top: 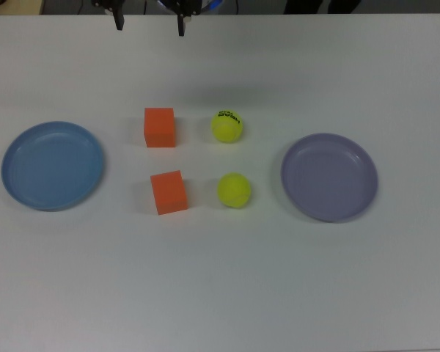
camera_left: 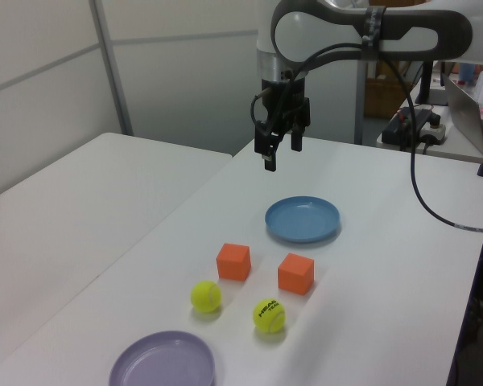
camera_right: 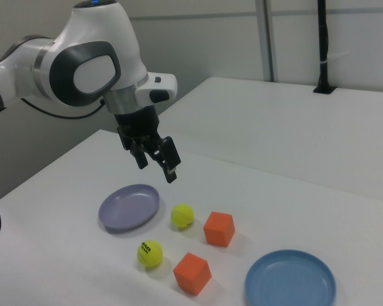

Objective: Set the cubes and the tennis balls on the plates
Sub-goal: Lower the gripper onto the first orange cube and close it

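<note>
Status: task not begun, judged from the layout; nothing rests on either plate

Round shallow blue plate: at the top view's left, on the white table; bare

Round shallow pale lavender plate: at the top view's right; bare

Matte orange cube, far one: on the table between the plates, nearer the blue plate; well apart from either rim

Matte orange cube, near one: just below the far cube in the top view, turned slightly askew; not touching it

Fuzzy yellow-green tennis ball with black lettering: to the far cube's right in the top view, apart from it

Fuzzy yellow-green tennis ball, plain: to the near cube's right in the top view, nearer the lavender plate

Black two-finger end effector: raised well above the table at the top view's far edge, fingers spread apart and carrying nothing; over no object

Remaining: all four items to be picked and set down; likely cubes to one plate, balls to the other, though the task does not say which
</note>
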Available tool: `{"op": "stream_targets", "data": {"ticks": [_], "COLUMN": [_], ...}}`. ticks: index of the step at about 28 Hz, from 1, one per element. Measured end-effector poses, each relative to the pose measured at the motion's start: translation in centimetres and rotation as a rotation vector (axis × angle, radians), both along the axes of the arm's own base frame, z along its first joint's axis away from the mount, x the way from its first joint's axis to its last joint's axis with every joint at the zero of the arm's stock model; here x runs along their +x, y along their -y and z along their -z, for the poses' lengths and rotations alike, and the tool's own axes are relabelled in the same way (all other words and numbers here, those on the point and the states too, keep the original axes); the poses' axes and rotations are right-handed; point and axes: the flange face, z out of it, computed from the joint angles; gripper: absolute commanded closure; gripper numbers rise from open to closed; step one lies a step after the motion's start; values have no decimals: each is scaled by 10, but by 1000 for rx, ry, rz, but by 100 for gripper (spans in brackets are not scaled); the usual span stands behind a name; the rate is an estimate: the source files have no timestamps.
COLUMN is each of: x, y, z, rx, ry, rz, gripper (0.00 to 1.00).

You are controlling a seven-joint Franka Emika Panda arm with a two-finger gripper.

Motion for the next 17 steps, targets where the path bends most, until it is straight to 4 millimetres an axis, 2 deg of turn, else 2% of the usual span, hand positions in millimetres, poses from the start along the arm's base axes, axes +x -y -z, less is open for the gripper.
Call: {"op": "stream_targets", "data": {"ticks": [3,6,11,12,17], "x": [2,10,44,53,76], "y": [0,0,0,-1,-14], "z": [4,17,59,73,124], "rx": [1,3,13,17,28], "ry": [-7,-18,6,8,-21], "rz": [-9,-24,-59,-73,-131], "gripper": [0,0,0,0,0]}}
